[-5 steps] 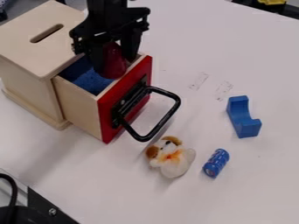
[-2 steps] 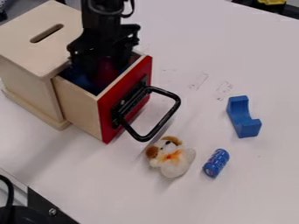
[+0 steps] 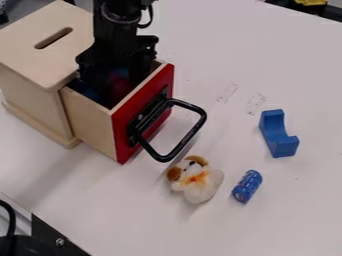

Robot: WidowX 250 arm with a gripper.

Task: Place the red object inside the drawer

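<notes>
In the camera view, the drawer [image 3: 90, 117] stands partly pulled out of a wooden box [image 3: 23, 95], its open top bounded by thin pale side walls, a red front panel [image 3: 125, 127] and the box's overhanging roof edge. The end effector [image 3: 120, 82] hangs down into the drawer from above, with little room between it and the rims — the box roof is near on one side, the top edge of the red front on the other. The red object [image 3: 119, 86] is inside the drawer, below its rim and at the end effector, partly hidden in shadow; whether the end effector is clamped on it or apart from it, I cannot tell. The black handle [image 3: 187, 138] juts out from the drawer's front as a rounded loop, so that side has a projecting edge to mind. Beyond the drawer's front, the white table [image 3: 267, 60] spreads out smooth and flat, with faint printed marks on its surface. Blue material [image 3: 87, 91] shows inside the drawer; the box is pale, smooth wood with a rounded slot [image 3: 53, 38] in its roof, set back from the drawer. Near the drawer's handle sits a fuzzy white-and-brown plush dog [image 3: 198, 186] — soft and lumpy — with a small blue cylinder [image 3: 247, 186] farther from the drawer. A blue block [image 3: 275, 132] with a curved hollow lies well apart from the drawer's front.
</notes>
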